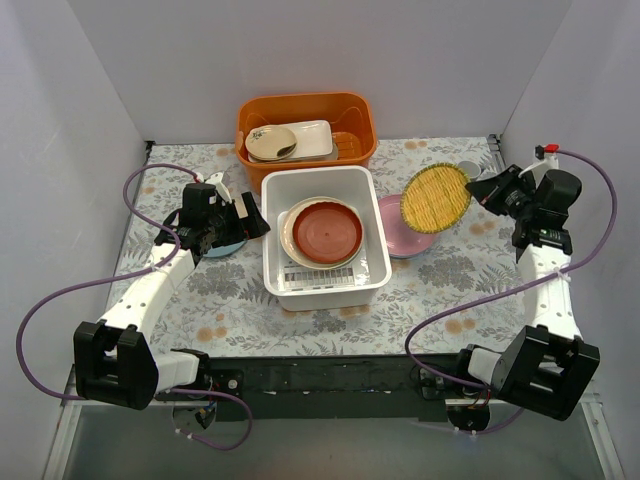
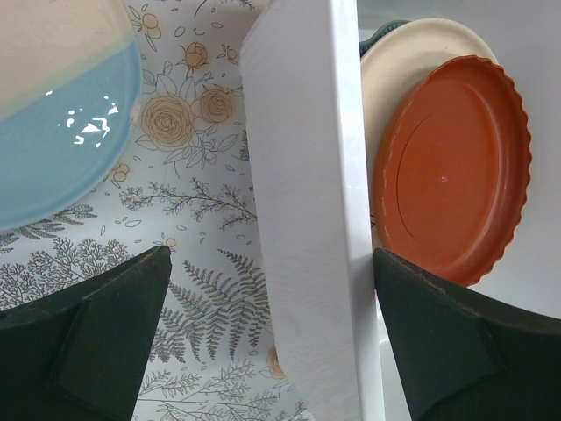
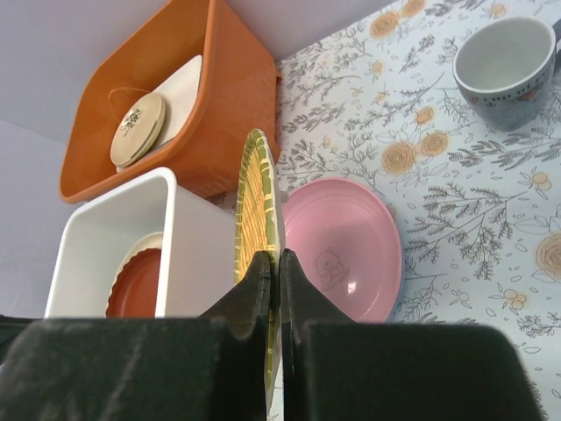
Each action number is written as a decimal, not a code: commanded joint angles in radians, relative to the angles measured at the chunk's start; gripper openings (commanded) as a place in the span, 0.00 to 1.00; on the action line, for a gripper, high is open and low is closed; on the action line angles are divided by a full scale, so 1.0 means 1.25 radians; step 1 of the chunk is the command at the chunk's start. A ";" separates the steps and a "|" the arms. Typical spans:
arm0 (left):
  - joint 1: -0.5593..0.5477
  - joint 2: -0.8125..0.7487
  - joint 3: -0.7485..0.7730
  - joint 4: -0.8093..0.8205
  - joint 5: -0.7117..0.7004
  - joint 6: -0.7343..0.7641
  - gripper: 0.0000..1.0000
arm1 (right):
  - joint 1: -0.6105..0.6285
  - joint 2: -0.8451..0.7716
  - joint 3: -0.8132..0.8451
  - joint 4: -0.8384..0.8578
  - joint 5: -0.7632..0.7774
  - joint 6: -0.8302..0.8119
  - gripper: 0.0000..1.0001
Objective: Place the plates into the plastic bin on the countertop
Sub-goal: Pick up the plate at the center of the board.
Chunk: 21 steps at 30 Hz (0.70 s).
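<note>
The plastic bin (image 1: 330, 293) stands mid-countertop (image 1: 440, 290) and holds a cream plate (image 1: 290, 225) with a red-brown plate (image 1: 327, 232) on it. A pink plate (image 1: 393, 240) lies just right of the bin. My right gripper (image 1: 478, 190) is shut on the rim of the yellow woven plate (image 1: 436, 197), holding it tilted on edge above the pink plate (image 3: 342, 246). In the right wrist view the gripper (image 3: 278, 272) pinches that plate (image 3: 254, 193). My left gripper (image 1: 255, 222) is open over a light blue plate (image 2: 53, 158), and the bin's left wall (image 2: 307, 219) shows between its fingers (image 2: 96, 342).
An orange tub (image 1: 305, 125) behind the bin holds a white tray and a small beige dish with a dark pattern. A grey mug (image 3: 508, 61) stands on the countertop at the far right. White walls close in the sides and back.
</note>
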 commanded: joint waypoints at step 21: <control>0.004 -0.017 -0.013 -0.008 -0.015 0.008 0.98 | 0.014 -0.040 0.115 0.071 -0.112 0.078 0.01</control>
